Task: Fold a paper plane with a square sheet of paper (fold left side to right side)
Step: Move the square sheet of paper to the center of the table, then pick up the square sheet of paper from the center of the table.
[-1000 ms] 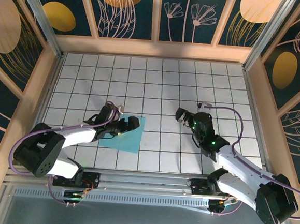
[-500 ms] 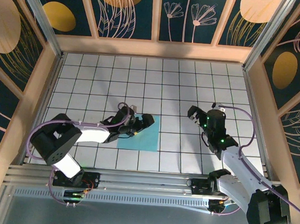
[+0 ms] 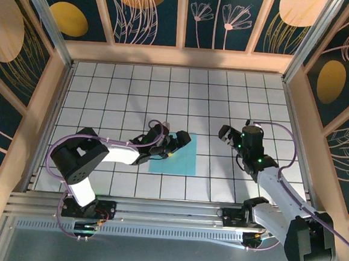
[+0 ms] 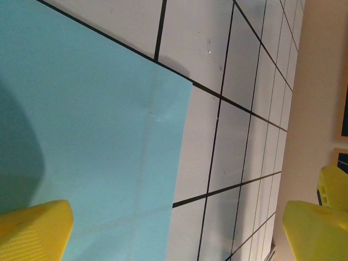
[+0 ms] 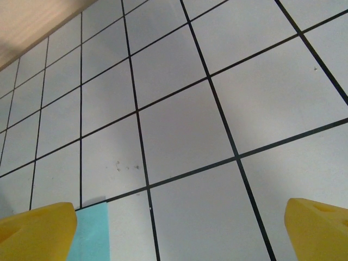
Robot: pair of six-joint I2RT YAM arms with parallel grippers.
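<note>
The square sheet of paper (image 3: 183, 162) lies flat near the middle of the white tiled counter (image 3: 105, 89), its left part hidden under the left gripper (image 3: 174, 146). That gripper is spread wide with nothing between its fingers. From the wrist, one yellow finger (image 4: 32, 231) is over the paper and the other against the beige wooden border, both cut off by the frame. Whether it touches the sheet is unclear. Faint tile joints show through the paper. The right gripper (image 3: 228, 136), also wide open and empty, sits well apart to the right
</note>
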